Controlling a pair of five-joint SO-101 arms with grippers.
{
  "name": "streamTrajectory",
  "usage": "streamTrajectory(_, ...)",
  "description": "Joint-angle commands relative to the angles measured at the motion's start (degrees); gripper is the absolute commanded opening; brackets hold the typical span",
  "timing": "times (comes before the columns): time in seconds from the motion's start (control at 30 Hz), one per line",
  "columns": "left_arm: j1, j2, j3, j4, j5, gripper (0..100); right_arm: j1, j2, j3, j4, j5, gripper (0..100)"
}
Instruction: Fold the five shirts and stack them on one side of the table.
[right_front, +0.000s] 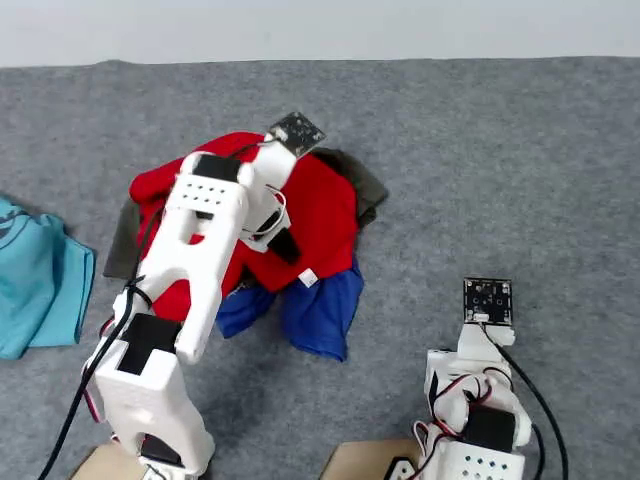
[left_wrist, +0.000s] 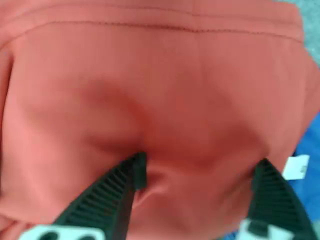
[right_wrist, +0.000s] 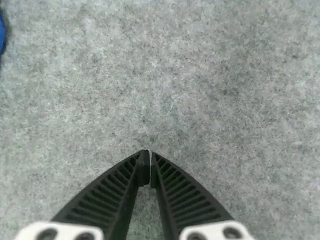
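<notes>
1. Two arms stand at a grey felt table (right_front: 500, 150). The left arm stretches out over a heap of shirts near the table's middle. The right arm is tucked in at the near right corner.
2. A red shirt (right_front: 320, 215) lies crumpled on top of the heap. A blue shirt (right_front: 320, 310) sticks out from under its near edge, and a dark olive shirt (right_front: 365, 180) from under its far edge. A teal shirt (right_front: 35, 280) lies apart at the table's left edge.
3. The left gripper (left_wrist: 200, 165) is directly above the red shirt (left_wrist: 150, 85), pointing down into it. Its jaws are spread wide, with both tips touching the cloth and a soft ridge of fabric rising between them. Nothing is pinched yet.
4. A white tag (left_wrist: 296, 167) sits just beside one open jaw, at the red shirt's edge where the blue cloth begins.
5. The right gripper (right_wrist: 149, 155) has its jaws closed together, holding nothing. It hangs over bare felt, well apart from the heap, which lies to its left.
6. Judging from this, the left arm is the nearer one. The cloth it needs is straight below, so closing the jaws looks like the next move. The bunched red shirt shows no clear long axis.
</notes>
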Motion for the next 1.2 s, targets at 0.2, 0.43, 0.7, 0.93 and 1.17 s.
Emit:
streamTrajectory(0.2, -0.8, 10.8, -3.9, -1.0, -3.2, 11, -0.1, -0.5, 1.8, -0.8, 0.4, 0.9)
streamTrajectory(0.43, -2.7, 6.7, -14.5, 12.7, -6.7, 0, -0.1, -0.5, 1.8, -0.8, 0.4, 0.9)
streamTrajectory(0.7, -17.3, -6.9, -23.9, 15.4, -4.0, 0, -0.1, -0.5, 1.8, -0.8, 0.4, 0.9)
streamTrajectory(0.93, -34.5, -12.7, -26.8, 15.2, -4.2, 0, -0.1, -0.5, 1.8, -0.8, 0.4, 0.9)
streamTrajectory(1.17, -49.6, -13.5, -30.8, 15.1, -4.1, 0, -0.1, -0.5, 1.8, -0.8, 0.4, 0.9)
